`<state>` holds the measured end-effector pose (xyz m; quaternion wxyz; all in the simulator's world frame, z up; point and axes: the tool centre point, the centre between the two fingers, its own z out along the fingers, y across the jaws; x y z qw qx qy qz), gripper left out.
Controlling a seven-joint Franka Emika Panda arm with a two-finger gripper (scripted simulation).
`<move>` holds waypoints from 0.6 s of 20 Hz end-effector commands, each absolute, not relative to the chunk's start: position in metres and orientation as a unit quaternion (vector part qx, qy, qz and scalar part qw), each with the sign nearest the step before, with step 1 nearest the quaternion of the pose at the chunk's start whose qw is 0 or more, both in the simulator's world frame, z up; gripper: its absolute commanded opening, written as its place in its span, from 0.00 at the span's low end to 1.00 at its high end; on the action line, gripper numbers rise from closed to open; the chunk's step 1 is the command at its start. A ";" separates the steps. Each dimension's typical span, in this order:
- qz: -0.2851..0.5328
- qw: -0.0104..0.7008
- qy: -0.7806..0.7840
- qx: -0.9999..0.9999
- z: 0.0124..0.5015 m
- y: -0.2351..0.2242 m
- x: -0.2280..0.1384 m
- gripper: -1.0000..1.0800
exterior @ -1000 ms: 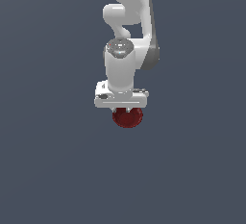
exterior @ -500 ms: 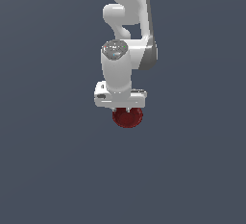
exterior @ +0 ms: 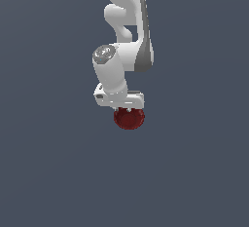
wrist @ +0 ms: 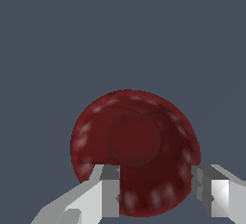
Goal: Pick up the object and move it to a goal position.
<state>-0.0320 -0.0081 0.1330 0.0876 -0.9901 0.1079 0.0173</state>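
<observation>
The dark red glossy bowl (exterior: 129, 119) lies on the flat grey floor directly under my white gripper (exterior: 125, 109). In the wrist view the bowl (wrist: 137, 141) fills the lower middle, open side up. My gripper (wrist: 156, 192) is open, jaws wide apart. One finger (wrist: 109, 189) stands over the bowl's inside, the other finger (wrist: 211, 194) just outside its rim. The part of the rim near the fingers lies between them. I cannot tell whether the fingers touch the bowl.
The plain grey floor (exterior: 48, 172) stretches all around with no other objects in view. My white arm (exterior: 126, 21) reaches down from the top of the exterior view.
The arm's wrist has swung toward the exterior view's left and tilted, and the hand has turned slightly. The bowl has stayed in place.
</observation>
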 end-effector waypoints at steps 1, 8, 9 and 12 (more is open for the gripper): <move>0.021 0.107 0.135 -0.985 0.128 -0.008 -0.039 0.62; 0.028 0.156 0.211 -0.965 0.113 -0.011 -0.058 0.62; 0.029 0.162 0.222 -0.961 0.111 -0.011 -0.061 0.62; 0.032 0.181 0.256 -0.949 0.105 -0.013 -0.069 0.62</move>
